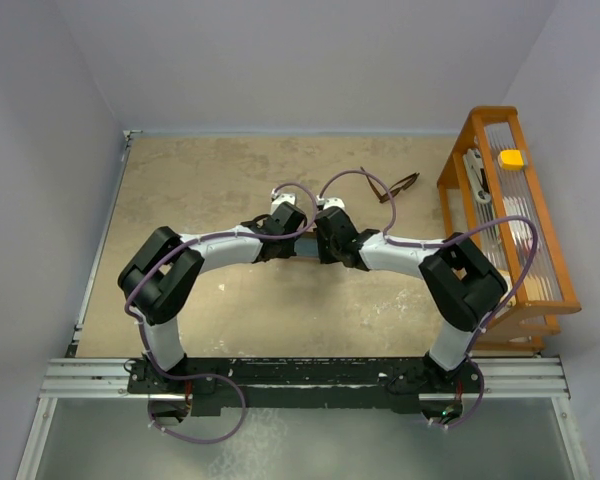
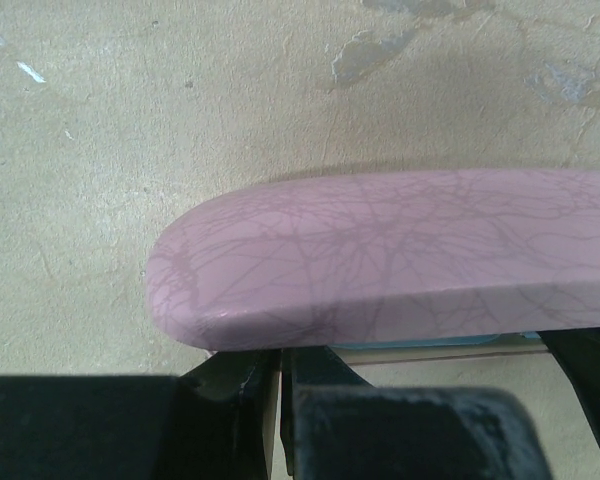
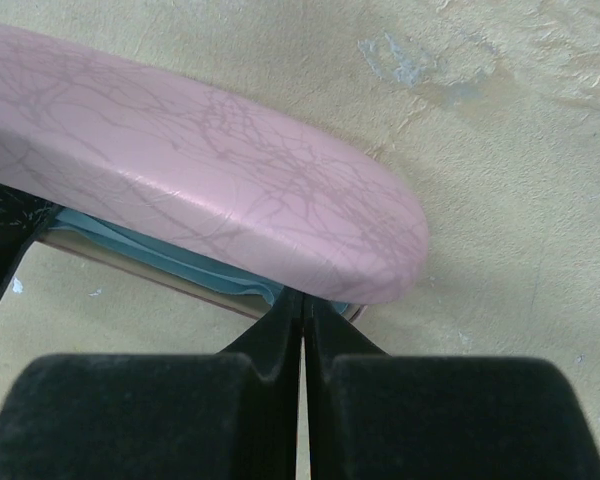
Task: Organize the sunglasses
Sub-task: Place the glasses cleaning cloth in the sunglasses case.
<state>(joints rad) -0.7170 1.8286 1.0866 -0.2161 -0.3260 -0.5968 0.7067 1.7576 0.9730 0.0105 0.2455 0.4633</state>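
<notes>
The sunglasses (image 1: 398, 186), thin dark brown frame with temple arms spread, lie on the tan table right of centre, beyond both grippers. A pink oblong case fills both wrist views, its marbled lid (image 2: 400, 250) (image 3: 190, 170) raised slightly over a light blue cloth (image 3: 170, 255) (image 2: 450, 342). My left gripper (image 2: 278, 362) is shut, its tips tucked under the lid's rounded end. My right gripper (image 3: 302, 305) is shut too, its tips under the opposite end, touching the cloth's edge. In the top view the two wrists meet mid-table and partly hide the case.
An orange wooden rack (image 1: 510, 215) stands along the right edge, holding a yellow object (image 1: 511, 158) and a pale tool (image 1: 477, 178). Grey walls close in the table at the back and on both sides.
</notes>
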